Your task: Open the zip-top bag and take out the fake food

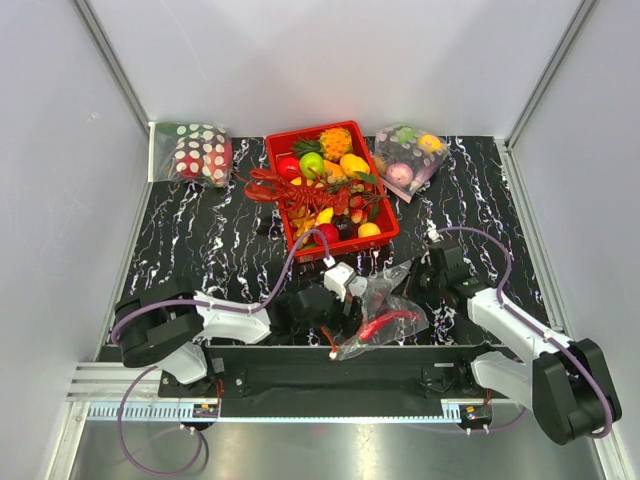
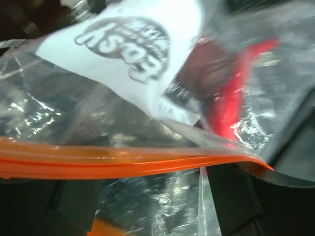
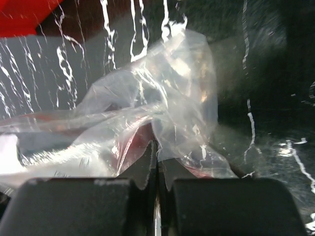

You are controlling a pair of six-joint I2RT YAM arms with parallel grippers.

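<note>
The clear zip-top bag (image 1: 392,300) lies at the near middle of the table, with a long red chili (image 1: 388,322) inside it. My left gripper (image 1: 350,312) is at the bag's left end. In the left wrist view the gripper (image 2: 155,196) is open, with the fingers (image 2: 231,201) apart and bag film between them. The orange zip strip (image 2: 123,164) crosses just above, below the white label (image 2: 133,44). The chili (image 2: 231,98) shows through the film. My right gripper (image 1: 407,278) (image 3: 157,152) is shut on a fold of the bag (image 3: 162,93). A red lobster (image 1: 280,190) lies outside the bag, on top of the fruits in the basket.
A red basket (image 1: 390,236) of yellow, green and orange fruits stands behind the bag. A white-dotted red bag (image 1: 200,152) lies at the back left. A clear bag of pastel fruits (image 1: 408,155) lies at the back right. White walls close in the table.
</note>
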